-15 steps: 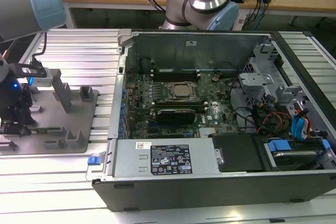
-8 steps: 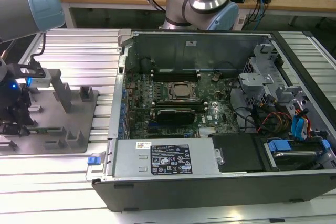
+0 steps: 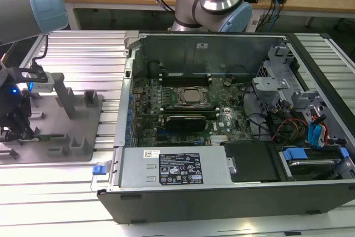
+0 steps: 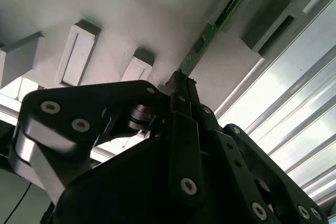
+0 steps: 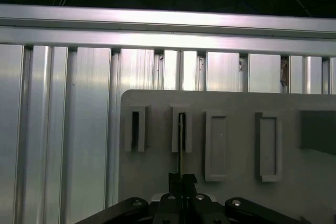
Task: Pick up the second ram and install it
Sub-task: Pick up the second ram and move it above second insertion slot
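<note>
Gripper fingers [image 4: 182, 95] pinching second ram [image 4: 201, 43], standing in grey tray [image 5: 236, 108] slot

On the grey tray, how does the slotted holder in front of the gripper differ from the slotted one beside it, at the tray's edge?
The grey slotted holder facing the black gripper holds the long green ram stick on edge, the gripper shut on it; the edge-side grey holder shows a dark, bare slot. The first sits further in on the flat grey tray; the second lies near its rim. Both are narrow raised parallel blocks.
</note>
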`<state>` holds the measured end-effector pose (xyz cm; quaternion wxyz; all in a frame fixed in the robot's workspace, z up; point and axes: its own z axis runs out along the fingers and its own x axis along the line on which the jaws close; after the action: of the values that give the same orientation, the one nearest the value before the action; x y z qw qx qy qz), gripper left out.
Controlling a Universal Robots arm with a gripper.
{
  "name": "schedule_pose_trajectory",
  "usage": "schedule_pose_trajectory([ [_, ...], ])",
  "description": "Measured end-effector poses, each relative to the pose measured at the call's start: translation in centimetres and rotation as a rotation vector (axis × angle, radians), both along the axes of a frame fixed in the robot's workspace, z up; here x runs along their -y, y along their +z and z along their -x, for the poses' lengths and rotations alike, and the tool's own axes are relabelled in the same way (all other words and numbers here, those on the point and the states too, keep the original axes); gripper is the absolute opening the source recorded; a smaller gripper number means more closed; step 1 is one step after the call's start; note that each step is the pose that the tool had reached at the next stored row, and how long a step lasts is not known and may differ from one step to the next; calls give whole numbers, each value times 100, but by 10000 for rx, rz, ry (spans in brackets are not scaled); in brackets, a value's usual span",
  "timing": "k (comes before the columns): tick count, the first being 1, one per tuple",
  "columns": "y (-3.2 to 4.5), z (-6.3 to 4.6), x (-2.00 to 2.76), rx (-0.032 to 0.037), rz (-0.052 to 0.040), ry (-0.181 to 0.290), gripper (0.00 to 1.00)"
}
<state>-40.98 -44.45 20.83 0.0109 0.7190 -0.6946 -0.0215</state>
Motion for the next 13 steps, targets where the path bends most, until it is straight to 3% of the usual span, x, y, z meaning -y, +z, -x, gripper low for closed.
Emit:
schedule_pose_trajectory([
  [11,0,0,0,0,0,-91,9],
  [13,30,0,0,1,0,-91,9],
])
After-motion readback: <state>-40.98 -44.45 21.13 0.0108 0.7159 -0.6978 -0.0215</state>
